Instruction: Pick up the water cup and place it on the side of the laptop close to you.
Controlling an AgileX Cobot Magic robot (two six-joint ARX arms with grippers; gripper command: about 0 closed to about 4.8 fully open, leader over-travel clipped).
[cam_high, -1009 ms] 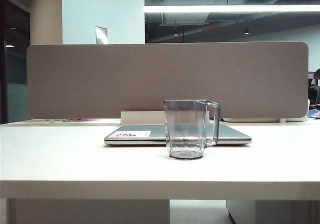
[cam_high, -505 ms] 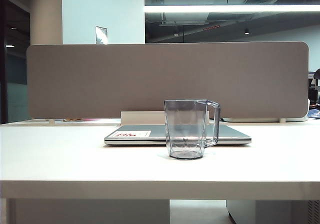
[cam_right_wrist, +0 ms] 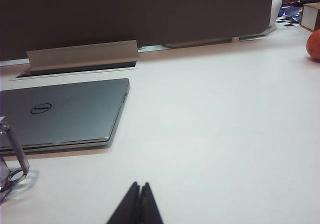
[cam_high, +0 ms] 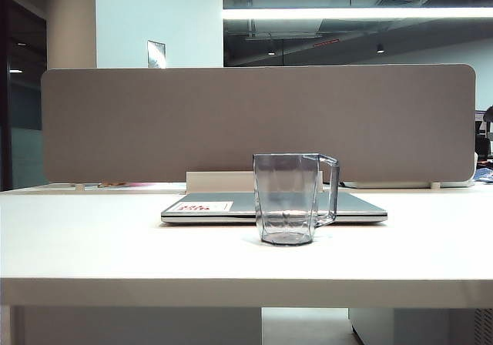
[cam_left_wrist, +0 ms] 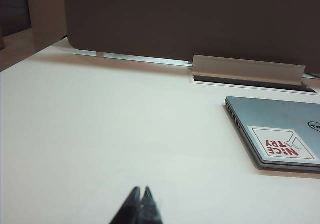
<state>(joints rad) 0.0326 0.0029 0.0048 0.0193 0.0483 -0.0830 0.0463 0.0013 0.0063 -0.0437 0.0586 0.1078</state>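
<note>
From the exterior view, the clear grey-tinted faceted plastic water cup [cam_high: 289,199] stands upright just in front of the closed thin silver-grey laptop [cam_high: 231,205], apparently placed; neither arm shows. Left wrist view: the left gripper [cam_left_wrist: 140,194], fingertips together, empty, above bare white table [cam_left_wrist: 100,134]. Right wrist view: the right gripper [cam_right_wrist: 139,189], likewise closed and empty, well away from the cup's handle. Only parking seems left.

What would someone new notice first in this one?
The water cup, clear and upright on the white table, centre stage just in front of the closed laptop with its red-and-white sticker. Both end effectors, left and right, hang shut over bare table, away from the cup.
</note>
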